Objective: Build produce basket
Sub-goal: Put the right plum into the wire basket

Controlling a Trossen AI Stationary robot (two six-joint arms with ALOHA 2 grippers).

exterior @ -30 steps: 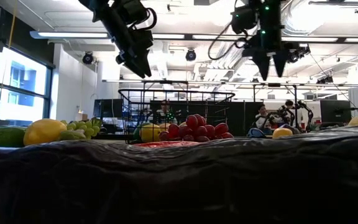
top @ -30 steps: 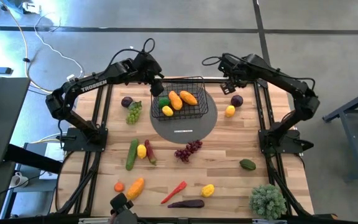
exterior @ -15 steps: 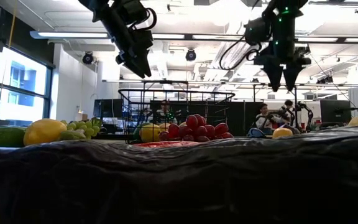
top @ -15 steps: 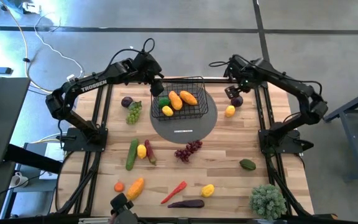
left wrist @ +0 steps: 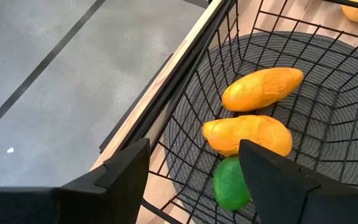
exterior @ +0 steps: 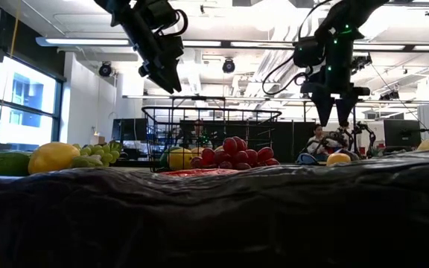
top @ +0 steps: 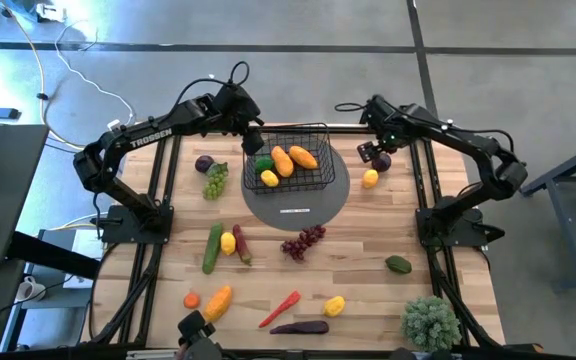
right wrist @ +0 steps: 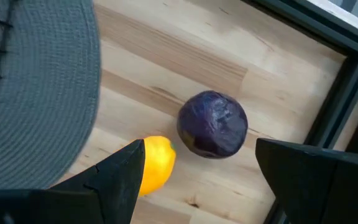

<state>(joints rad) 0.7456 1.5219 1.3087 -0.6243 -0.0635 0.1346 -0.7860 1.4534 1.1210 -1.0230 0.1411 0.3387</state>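
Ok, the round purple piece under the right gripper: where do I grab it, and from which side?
Come straight down from above and close across its widest middle. The purple piece is round, so no side grips better. The right gripper is open over it. Keep one finger out of the gap toward the touching lemon.

Pretty sure I'm driving this thing in a robotics lab, open-plan industrial kind. Polished grey concrete floor (top: 508, 25) with taped lines, loose cables (top: 63, 70) trailing across it, long strip lights (exterior: 88, 42) on an exposed ceiling. Across the room there's a person (exterior: 315, 139) seated by another robot arm (exterior: 360, 132), big windows (exterior: 21, 100) off to one side.
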